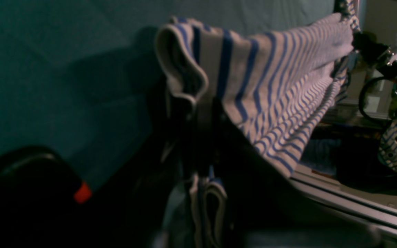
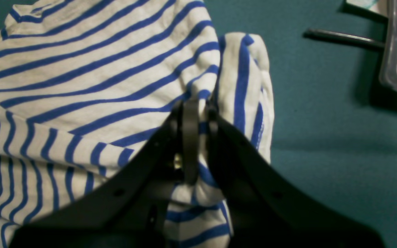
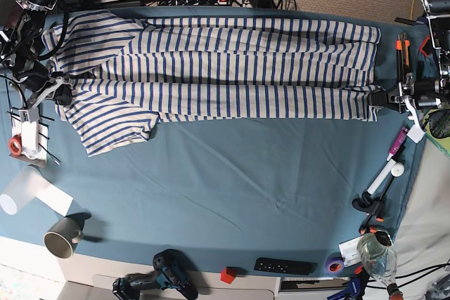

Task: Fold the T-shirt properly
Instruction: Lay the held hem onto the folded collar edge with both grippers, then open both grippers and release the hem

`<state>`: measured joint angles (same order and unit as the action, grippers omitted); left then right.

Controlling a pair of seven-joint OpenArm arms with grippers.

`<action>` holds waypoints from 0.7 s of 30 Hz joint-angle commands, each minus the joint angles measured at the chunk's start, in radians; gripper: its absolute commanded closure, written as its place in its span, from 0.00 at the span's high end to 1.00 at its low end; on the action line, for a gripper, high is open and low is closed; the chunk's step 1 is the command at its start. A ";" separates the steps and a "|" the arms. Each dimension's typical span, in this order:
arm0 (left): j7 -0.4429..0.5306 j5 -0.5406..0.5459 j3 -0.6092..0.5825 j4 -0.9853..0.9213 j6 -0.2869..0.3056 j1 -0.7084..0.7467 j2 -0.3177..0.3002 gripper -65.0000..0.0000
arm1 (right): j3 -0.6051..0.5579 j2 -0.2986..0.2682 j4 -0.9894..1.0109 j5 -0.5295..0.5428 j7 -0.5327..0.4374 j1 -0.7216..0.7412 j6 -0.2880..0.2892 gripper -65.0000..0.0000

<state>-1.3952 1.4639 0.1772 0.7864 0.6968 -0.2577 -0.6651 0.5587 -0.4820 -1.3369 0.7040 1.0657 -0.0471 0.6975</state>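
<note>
The T-shirt (image 3: 225,68), cream with blue stripes, lies stretched lengthwise along the far side of the teal table (image 3: 232,187), one sleeve (image 3: 112,128) spread toward the front left. My right gripper (image 2: 200,106) is shut on a bunched fold of the T-shirt (image 2: 81,86) at the shirt's left end (image 3: 60,93). My left gripper (image 3: 383,96) sits at the shirt's right edge. In the dark left wrist view the striped cloth (image 1: 271,86) drapes over the fingers (image 1: 202,113); their spacing is hidden.
A grey mug (image 3: 63,235) and a white roll (image 3: 28,191) sit front left. A drill (image 3: 165,282), red cube (image 3: 226,274) and black remote (image 3: 285,266) line the front edge. A marker (image 3: 390,170), bottle (image 3: 376,251) and tools lie right. Cables crowd the back.
</note>
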 commanded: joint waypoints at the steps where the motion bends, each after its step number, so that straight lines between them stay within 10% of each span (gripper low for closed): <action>1: -0.001 0.020 0.004 0.016 0.001 -0.016 -0.027 0.19 | 0.006 -0.027 -0.018 0.005 -0.019 0.011 0.001 0.05; 6: -0.001 0.020 0.004 0.016 0.001 -0.016 -0.027 0.32 | 0.006 -0.027 -0.018 -0.014 -0.022 0.011 0.001 0.24; 21: -0.001 0.020 0.004 0.017 0.001 -0.023 -0.047 0.32 | 0.006 -0.055 -0.018 -0.103 -0.027 0.012 0.001 0.24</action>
<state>-1.3960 1.4654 0.1768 0.7887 0.6968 -0.2600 -0.6796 0.5571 -0.5007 -1.3369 0.5953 1.0580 -0.0471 0.7006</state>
